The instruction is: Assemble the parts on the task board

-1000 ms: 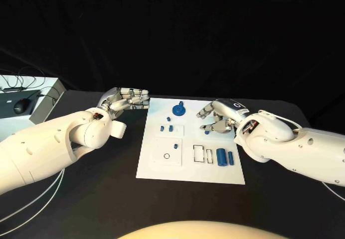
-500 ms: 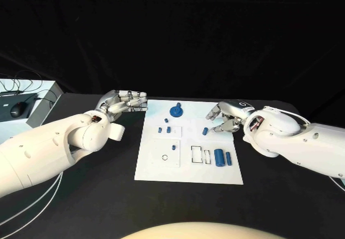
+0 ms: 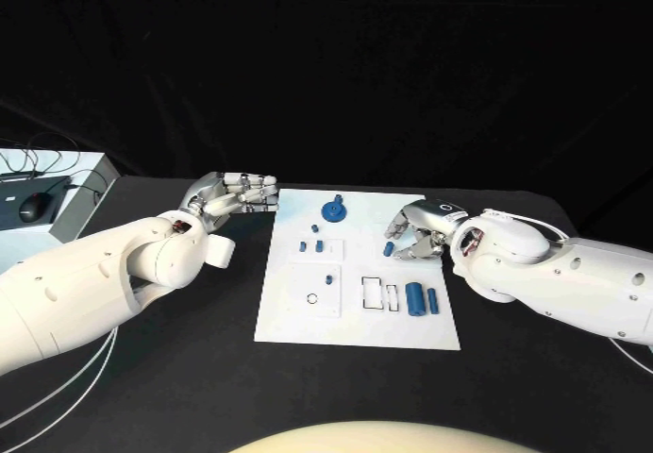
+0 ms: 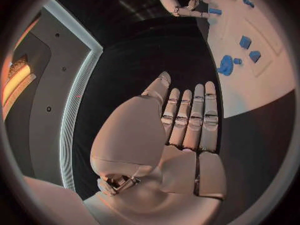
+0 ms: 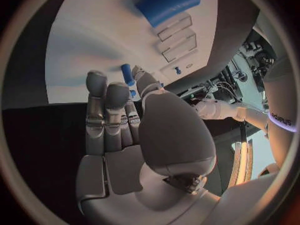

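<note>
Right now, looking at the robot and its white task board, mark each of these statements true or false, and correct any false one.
1. The right robot hand is at a small blue peg over the task board. True.
2. The left robot hand rests on the middle of the board. False: it is off the board, over the black table by the board's far left corner.
3. A blue round part with a knob sits near the far edge of the board. True.
4. Two blue cylinders lie side by side on the right part of the board. True.
5. The left robot hand holds a blue part. False: nothing shows in it.
</note>
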Available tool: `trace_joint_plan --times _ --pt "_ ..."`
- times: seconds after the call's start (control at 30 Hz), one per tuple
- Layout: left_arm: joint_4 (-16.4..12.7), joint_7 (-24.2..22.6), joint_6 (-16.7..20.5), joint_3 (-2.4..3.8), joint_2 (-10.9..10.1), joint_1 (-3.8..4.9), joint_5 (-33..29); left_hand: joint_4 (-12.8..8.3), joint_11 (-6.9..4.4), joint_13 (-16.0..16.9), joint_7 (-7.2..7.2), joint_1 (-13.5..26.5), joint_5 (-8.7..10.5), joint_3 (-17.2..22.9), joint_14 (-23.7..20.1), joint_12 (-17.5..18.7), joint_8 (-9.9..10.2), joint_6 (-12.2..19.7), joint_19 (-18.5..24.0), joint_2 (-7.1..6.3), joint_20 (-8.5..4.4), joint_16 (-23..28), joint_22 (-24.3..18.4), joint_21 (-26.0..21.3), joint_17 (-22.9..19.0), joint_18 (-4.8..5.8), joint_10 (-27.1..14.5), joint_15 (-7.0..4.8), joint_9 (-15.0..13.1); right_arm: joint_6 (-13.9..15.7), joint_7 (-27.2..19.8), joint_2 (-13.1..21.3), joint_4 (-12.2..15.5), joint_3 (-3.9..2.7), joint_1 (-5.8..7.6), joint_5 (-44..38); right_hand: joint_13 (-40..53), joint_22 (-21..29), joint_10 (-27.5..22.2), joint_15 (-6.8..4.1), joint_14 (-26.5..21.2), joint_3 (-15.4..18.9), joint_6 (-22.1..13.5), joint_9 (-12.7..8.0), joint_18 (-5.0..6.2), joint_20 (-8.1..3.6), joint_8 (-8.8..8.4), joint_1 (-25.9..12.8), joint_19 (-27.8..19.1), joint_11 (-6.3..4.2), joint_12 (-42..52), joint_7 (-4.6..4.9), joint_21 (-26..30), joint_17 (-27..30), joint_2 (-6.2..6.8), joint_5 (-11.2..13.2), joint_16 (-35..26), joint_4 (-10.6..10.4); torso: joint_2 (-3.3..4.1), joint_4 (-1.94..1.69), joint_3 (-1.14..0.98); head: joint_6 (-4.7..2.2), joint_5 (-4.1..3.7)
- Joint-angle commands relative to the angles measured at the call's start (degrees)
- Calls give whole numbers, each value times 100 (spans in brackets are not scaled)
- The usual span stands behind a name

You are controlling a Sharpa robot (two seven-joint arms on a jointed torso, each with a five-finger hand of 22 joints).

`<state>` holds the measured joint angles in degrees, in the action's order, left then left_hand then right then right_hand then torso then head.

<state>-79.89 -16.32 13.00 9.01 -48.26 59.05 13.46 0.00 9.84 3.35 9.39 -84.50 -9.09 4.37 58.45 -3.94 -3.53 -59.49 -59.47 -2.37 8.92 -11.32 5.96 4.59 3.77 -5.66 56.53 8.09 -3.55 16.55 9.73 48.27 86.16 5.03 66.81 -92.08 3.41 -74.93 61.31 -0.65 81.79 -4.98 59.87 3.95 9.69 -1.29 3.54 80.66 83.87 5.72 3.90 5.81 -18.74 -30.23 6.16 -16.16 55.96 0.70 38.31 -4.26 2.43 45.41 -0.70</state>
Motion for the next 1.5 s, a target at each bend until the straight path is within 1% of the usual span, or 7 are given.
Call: trace_joint_plan --times 0.03,0.27,0.43,0.6,0.8,1.2,1.5 --pt "-14 -53 -80 6 -7 -1 9 0 -10 3 -9 -2 -11 19 -27 0 -13 -4 36 -39 5 -32 3 29 6 66 3 -4 -2 10 121 -56 -30 5 -15 -253 1 -217 56 -3 1 -178 4 -8 47 -11 2 -129 258 -7 -10 3 -37 5 6 15 21 86 5 5 -1 -9 4" --pt "-21 -49 -83 6 -17 -1 10 0 -10 3 -9 -2 -11 19 -27 0 -13 -4 36 -39 5 -32 3 29 6 66 3 -4 -2 63 146 -190 -110 34 -27 -268 -1 -230 171 -18 0 -428 24 -7 39 -22 0 -212 261 -31 -14 25 -103 5 -86 29 40 167 2 8 0 -10 14" --pt "-24 -44 -84 6 -21 -1 10 0 -10 3 -9 -2 -11 19 -27 0 -13 -4 36 -39 5 -32 3 29 6 66 3 -4 -2 26 138 -243 -134 45 -39 -255 1 -281 542 -71 10 -737 178 5 -2 -52 13 -250 275 -121 -17 67 -336 -3 -137 109 67 192 -4 6 -1 -2 14" --pt "-22 -42 -94 6 -26 -1 10 0 -10 3 -9 -2 -11 19 -27 0 -13 -4 36 -39 5 -32 3 29 6 66 3 -4 -2 -11 143 -252 -130 49 -50 -265 1 -320 744 -94 11 -1036 413 1 -67 -97 -3 -348 274 -151 -46 138 -576 -23 -75 113 110 230 -4 6 -4 10 18" --pt "-19 -43 -111 6 -28 -1 10 2 -11 3 -14 11 -11 21 -29 2 -9 -20 38 -43 3 -32 5 30 6 68 4 -4 -1 -40 147 -253 -114 51 -60 -272 5 -335 832 -110 6 -1150 492 3 -94 -115 9 -388 269 -173 -37 132 -713 -30 -64 117 132 275 -1 13 -5 10 26" --pt "-23 -39 -149 6 -33 -1 11 8 -9 3 -16 19 -11 17 -35 2 -8 -20 42 -51 6 -30 4 27 5 70 -5 -1 0 -127 184 -266 -147 51 -67 -310 5 -335 759 -99 -4 -1196 530 2 -101 -117 10 -418 251 -153 -38 131 -768 -34 -58 126 134 329 -3 4 1 22 17" --pt "-26 -26 -142 6 -41 -1 12 8 -9 3 -16 19 -11 17 -35 2 -8 -20 42 -51 6 -30 4 27 5 70 -5 -1 0 -224 194 -287 -180 56 -94 -363 5 -342 751 -100 -6 -1308 579 4 -96 -115 11 -327 242 -153 -37 127 -807 -49 -126 129 141 452 -2 5 1 31 21"
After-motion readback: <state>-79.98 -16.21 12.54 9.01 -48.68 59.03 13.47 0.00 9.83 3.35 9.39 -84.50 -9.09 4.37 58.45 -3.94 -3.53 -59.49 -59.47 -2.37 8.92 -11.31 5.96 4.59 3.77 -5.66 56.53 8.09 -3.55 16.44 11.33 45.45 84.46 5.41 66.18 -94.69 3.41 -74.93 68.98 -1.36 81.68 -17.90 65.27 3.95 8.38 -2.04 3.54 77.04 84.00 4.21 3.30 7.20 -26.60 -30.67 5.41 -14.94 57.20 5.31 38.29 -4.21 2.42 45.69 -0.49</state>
